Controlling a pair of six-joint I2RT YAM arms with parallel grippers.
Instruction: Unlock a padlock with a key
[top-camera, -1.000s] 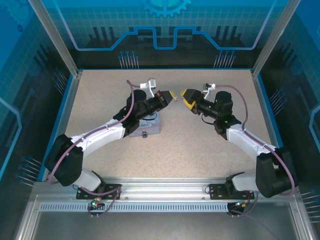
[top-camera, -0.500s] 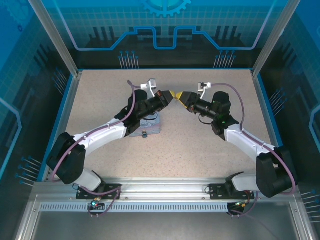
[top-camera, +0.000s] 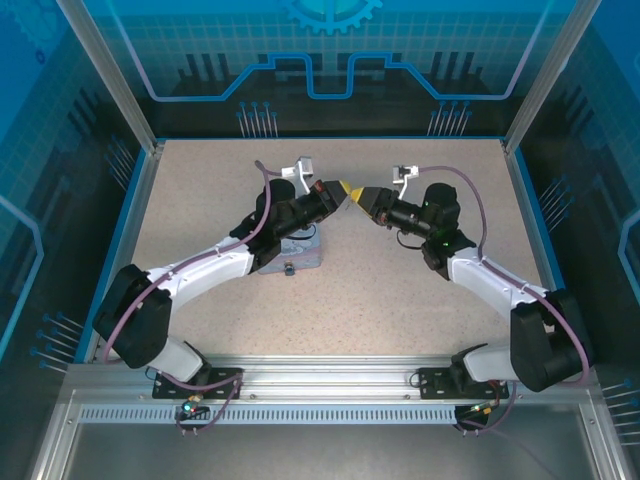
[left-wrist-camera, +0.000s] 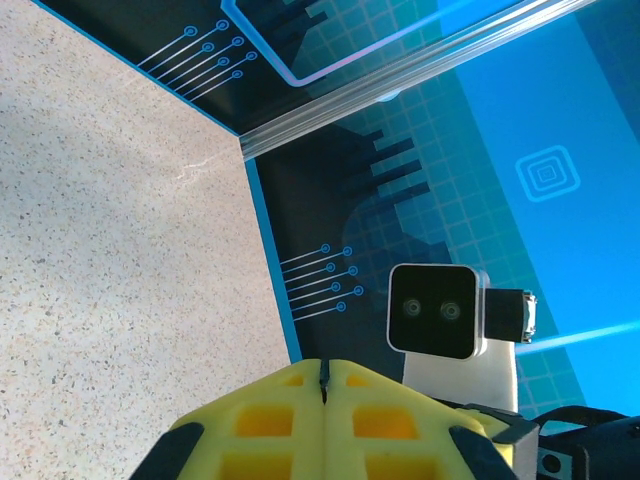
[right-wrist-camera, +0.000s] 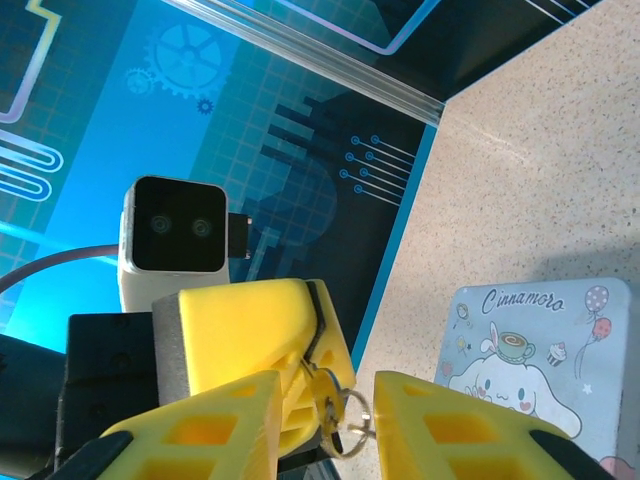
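The left gripper (top-camera: 345, 190), its yellow jaws pressed shut, holds a small metal key on a ring (right-wrist-camera: 324, 390) in the air, probably so that the narrowly open right gripper (right-wrist-camera: 328, 402) can take it. The tiny dark padlock (top-camera: 288, 268) hangs at the front latch of the pale-blue cartoon tin (top-camera: 303, 246).

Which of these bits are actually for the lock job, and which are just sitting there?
For the job:
- key on its ring, pinched in the left jaws
- tiny dark padlock
- pale-blue cartoon tin, with the padlock on its front latch

Just lying about:
- none of them
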